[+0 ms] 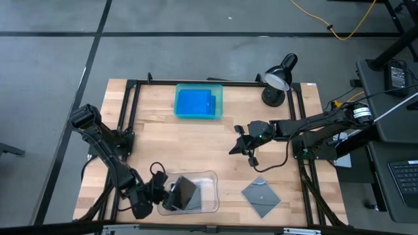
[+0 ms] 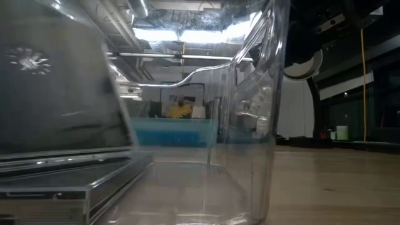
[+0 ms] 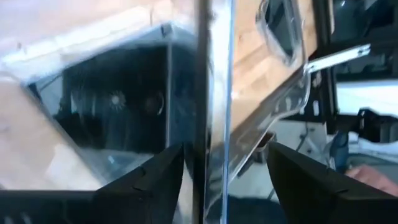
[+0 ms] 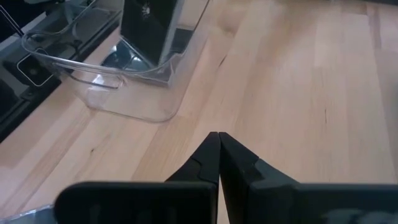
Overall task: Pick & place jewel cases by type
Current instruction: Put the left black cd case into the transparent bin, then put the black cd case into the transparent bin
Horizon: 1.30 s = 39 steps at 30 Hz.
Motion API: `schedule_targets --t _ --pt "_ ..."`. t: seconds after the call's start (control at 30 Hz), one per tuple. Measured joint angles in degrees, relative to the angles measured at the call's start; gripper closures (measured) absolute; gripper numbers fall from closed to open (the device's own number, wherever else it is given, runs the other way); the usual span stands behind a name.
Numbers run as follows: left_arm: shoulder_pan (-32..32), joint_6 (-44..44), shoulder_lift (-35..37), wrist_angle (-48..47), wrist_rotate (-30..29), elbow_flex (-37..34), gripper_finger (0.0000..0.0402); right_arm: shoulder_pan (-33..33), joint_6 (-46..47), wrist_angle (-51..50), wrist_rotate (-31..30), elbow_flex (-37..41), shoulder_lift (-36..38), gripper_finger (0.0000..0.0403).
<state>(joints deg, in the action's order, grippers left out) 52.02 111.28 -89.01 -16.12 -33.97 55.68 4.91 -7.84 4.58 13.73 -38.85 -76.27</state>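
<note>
**Dark case at the clear tray**

My left end effector [image 1: 168, 196] spreads its fingers around a glossy dark grey jewel case [image 1: 186, 192] tilted inside the clear tray [image 1: 210, 176]. My right end effector [image 1: 240, 145], fingers together, hovers mid-counter [image 1: 196, 140]. Another grey case [image 1: 261, 196] lies flat nearby.

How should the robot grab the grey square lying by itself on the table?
The grey square lies flat on the table, too thin to take from the side. Probably best to come straight down with the nearby right claw and pinch two opposite edges. It sits cornerwise, so the claw should turn to match.
</note>
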Motion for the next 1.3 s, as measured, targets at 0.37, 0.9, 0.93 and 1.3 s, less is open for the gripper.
schedule_targets --t 0.37,0.9,0.93,1.3 --pt "0.50 1.42 2.36 -1.43 5.96 0.42 0.0185 0.00 -0.58 -0.24 0.00 0.00 -0.02 0.0393" --pt "1.25 3.37 18.89 -23.41 21.19 0.48 0.0208 0.58 -1.59 -3.28 0.02 0.00 0.00 0.0393" --pt "1.29 3.48 19.81 -24.95 21.67 0.48 0.0210 0.61 -1.67 -3.94 0.06 0.00 0.00 0.0393" --pt "0.26 3.13 21.96 -33.00 15.09 0.50 0.0230 0.59 -1.40 -6.43 1.36 0.00 -0.01 0.0393"
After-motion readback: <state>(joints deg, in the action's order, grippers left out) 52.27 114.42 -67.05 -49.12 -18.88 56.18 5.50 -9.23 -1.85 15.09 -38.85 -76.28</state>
